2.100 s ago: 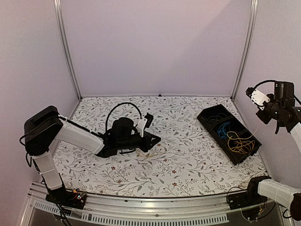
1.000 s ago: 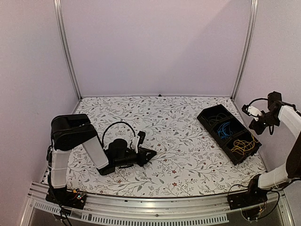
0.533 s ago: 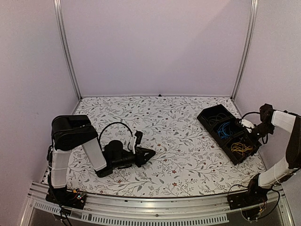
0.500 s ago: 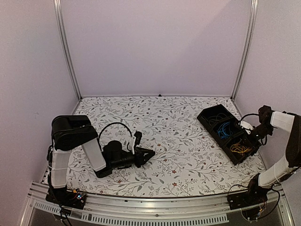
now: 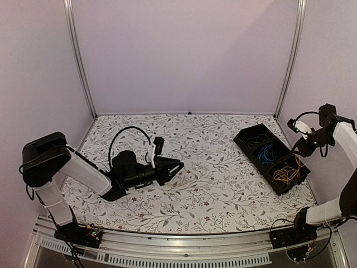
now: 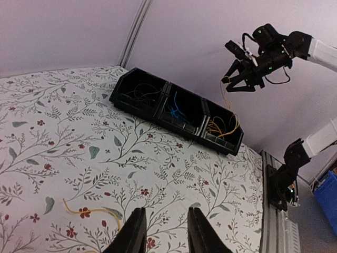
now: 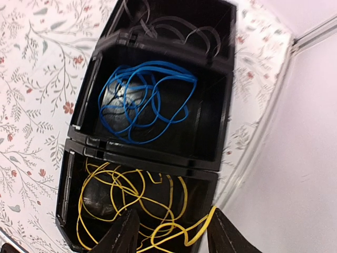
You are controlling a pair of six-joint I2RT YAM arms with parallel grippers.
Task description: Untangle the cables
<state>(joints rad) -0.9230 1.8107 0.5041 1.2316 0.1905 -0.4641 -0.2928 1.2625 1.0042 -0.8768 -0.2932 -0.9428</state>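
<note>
The left arm (image 5: 83,170) stretches low over the left half of the table (image 5: 223,190), the left gripper (image 5: 172,165) pointing toward the middle, its fingers slightly parted. The right arm (image 5: 343,134) arches above the right edge, the right gripper (image 5: 297,149) tilted downward, jaws about half open.

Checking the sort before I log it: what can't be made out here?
- Right wrist view: yellow cables run off the bottom edge between the right gripper's fingers; contact unclear.
- Same view: dark cables in the far compartment, black on black, cut by the top edge.
- Top view: loose yellow strand too small.
</note>
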